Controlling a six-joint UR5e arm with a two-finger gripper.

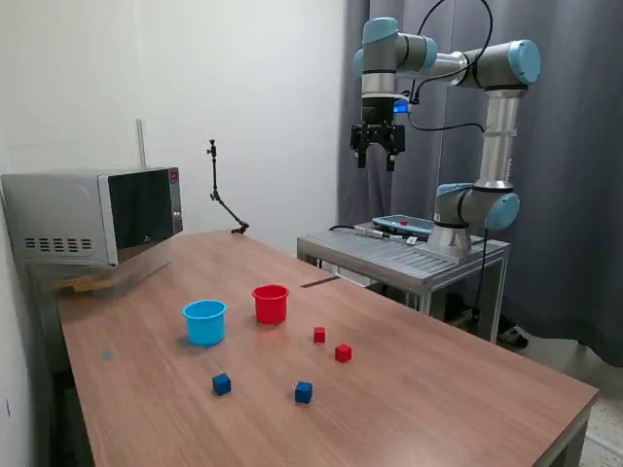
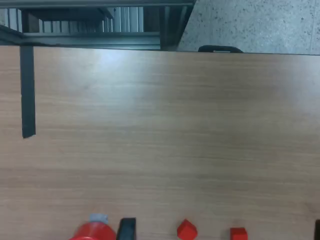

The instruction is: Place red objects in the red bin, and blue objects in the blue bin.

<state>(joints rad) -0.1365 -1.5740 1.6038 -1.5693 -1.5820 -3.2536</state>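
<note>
My gripper hangs high above the wooden table, fingers apparently parted and holding nothing, well apart from the red cup.

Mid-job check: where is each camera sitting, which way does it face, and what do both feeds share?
Exterior view: off the arm, above a table corner, facing the table, the UR5e and its raised open hand.
Wrist view: on the wrist, looking down at the tabletop; two dark fingertips show at the frame edge.
Shared: the red cup and both red cubes.
</note>
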